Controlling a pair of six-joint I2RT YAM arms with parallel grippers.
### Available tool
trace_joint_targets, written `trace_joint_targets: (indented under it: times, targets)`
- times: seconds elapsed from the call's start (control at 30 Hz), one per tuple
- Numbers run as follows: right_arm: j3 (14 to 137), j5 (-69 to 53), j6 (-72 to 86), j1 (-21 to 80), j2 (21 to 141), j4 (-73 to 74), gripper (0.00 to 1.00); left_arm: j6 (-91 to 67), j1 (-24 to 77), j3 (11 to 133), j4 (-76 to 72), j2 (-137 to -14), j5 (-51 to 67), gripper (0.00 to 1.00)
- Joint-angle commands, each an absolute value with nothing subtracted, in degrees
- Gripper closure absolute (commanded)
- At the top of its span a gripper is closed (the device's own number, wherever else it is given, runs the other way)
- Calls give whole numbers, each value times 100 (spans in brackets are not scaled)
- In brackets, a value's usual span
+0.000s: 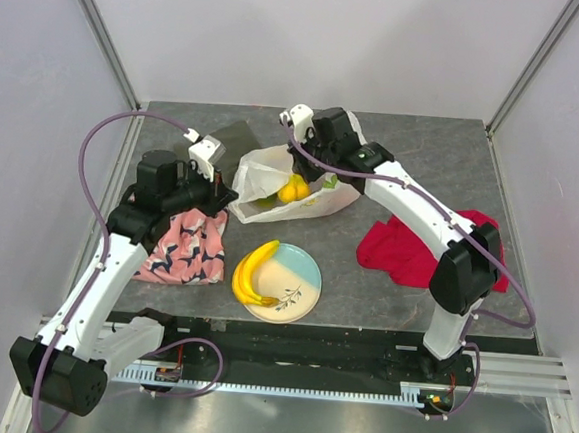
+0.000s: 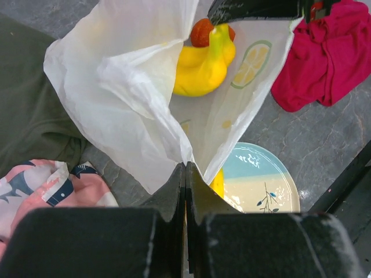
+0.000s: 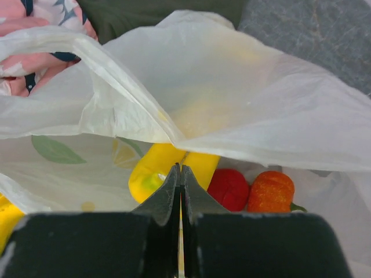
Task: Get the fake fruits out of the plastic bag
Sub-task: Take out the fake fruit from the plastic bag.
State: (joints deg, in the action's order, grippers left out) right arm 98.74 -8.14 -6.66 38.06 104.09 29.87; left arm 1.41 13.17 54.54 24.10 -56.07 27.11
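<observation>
The white plastic bag (image 1: 263, 174) lies open at the table's middle back. My left gripper (image 1: 217, 193) is shut on the bag's rim (image 2: 186, 165) and holds it up. My right gripper (image 1: 296, 169) reaches into the bag's mouth and is shut on the stem of a yellow banana bunch (image 1: 293, 189), which also shows in the left wrist view (image 2: 200, 66) and the right wrist view (image 3: 156, 168). A red fruit (image 3: 228, 188) and an orange fruit (image 3: 271, 191) lie inside the bag behind it. Another banana bunch (image 1: 252, 272) lies on the plate (image 1: 300, 278).
A pink patterned cloth (image 1: 187, 249) lies under my left arm, with a dark cloth (image 1: 238, 137) behind it. A red cloth (image 1: 407, 248) lies right of the bag, under my right arm. The plate stands near the table's front edge.
</observation>
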Motion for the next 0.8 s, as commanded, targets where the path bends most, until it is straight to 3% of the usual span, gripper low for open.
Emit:
trace_joint_targets:
  times: [0.0,0.47,0.77]
  targets:
    - [9781,-1054,-676,3832,10503,3067,100,53,1362,5300,2039,-5432,2777,99]
    - [11645,-2609,-721,3700,9572,3234,100,-281,1380,5791,1319,-6599,2742,98]
    - [10759,-3199,-896,3902,8702,3708,100,-404,1389,7399,861,-8348,2585,98]
